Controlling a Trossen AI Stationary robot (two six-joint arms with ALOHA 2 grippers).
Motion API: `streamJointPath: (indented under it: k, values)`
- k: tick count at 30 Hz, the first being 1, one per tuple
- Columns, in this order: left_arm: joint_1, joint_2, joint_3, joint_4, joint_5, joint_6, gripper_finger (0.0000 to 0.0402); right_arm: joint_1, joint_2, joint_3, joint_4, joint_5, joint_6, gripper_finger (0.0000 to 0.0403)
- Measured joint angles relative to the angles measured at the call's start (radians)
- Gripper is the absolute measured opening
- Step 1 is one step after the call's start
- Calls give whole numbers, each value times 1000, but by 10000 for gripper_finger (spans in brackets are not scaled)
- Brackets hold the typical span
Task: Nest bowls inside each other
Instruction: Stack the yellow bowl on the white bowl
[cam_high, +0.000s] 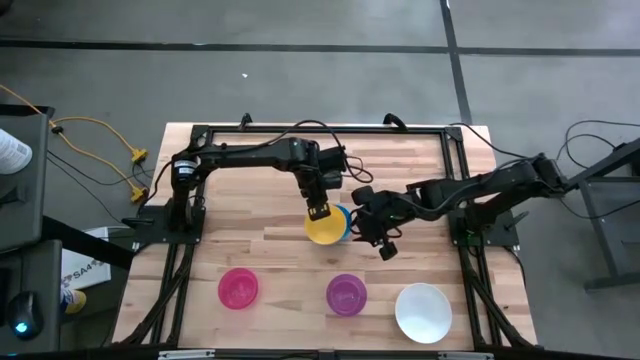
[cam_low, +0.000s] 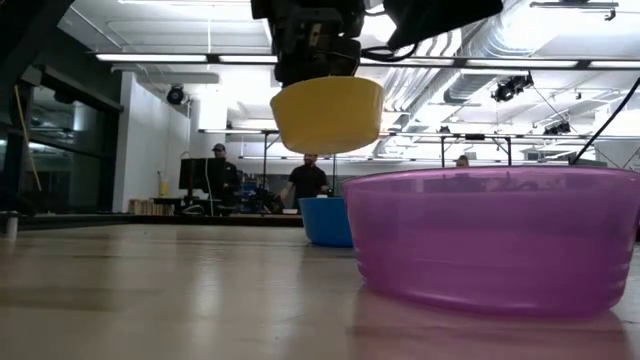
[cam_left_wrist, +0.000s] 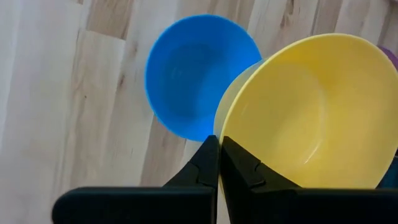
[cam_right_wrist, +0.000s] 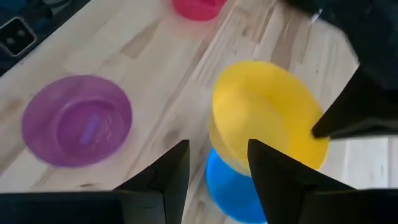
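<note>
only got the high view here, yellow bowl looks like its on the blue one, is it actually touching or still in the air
Observer: In the air. The low view shows the yellow bowl hanging clear above the blue bowl, which sits on the table.
Operator: is left really gripping it
Observer: Yes. The left wrist view shows the left gripper shut on the yellow bowl's rim.
Operator: and right, holding anything
Observer: No. The right gripper is open and empty, hovering beside both bowls.

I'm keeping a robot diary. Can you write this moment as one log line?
left gripper: shut on yellow bowl, lifted over blue bowl | right gripper: open, empty, beside them
</note>
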Motion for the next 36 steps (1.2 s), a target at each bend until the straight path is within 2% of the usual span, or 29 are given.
streamJointPath:
  k: [7,24,31,36]
  values:
    - [-3,21,-2,9,-25,154,0,2,15,1,-8,24,-38,156]
    - [-9,36,19,51,-13,485,0,11,31,2,34,23,-63,156]
    - [-9,36,19,69,-13,495,0,47,90,2,72,28,-70,156]
    - [-12,36,19,69,-13,462,0,60,129,60,17,93,-78,156]
